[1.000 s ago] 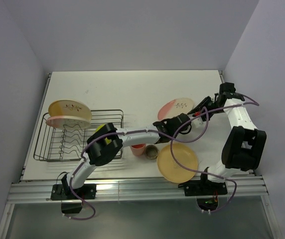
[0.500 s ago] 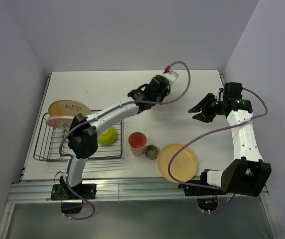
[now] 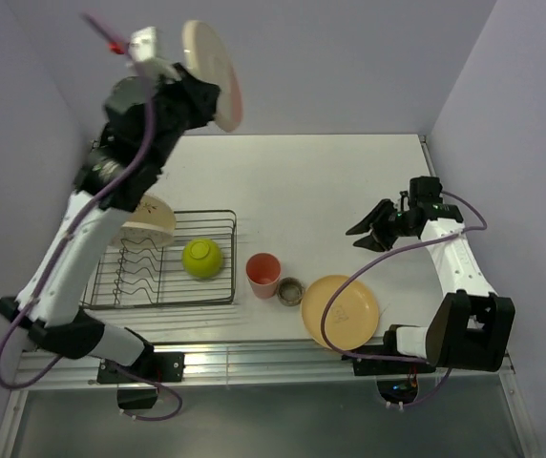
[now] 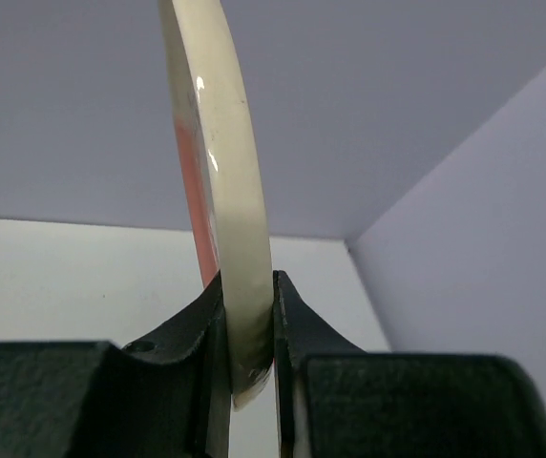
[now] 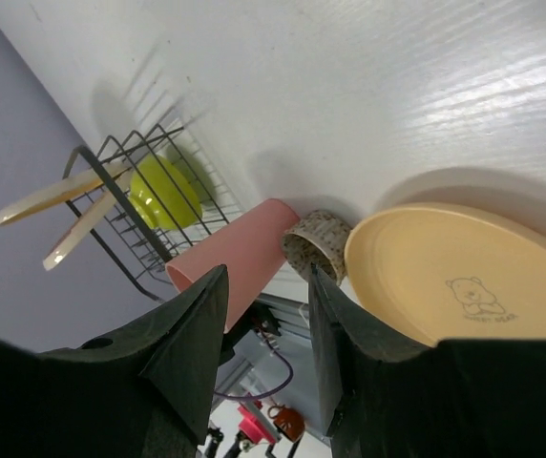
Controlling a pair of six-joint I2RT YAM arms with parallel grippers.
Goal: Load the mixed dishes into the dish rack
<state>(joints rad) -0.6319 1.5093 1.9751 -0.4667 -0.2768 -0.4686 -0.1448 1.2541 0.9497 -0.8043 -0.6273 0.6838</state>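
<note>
My left end effector (image 4: 249,320) is clamped on the rim of the round cream-and-pink ceramic plate (image 3: 211,69). It holds the plate edge-up, high over the far-left corner of the table (image 3: 330,181). I judge this lets it slot between the divider wires of the dark wire dish rack (image 3: 139,272) at the near-left corner. My right end effector (image 3: 367,233) hangs unclenched and empty by the right edge.

White arms (image 3: 71,250), black joints, purple cables (image 3: 324,315)
</note>
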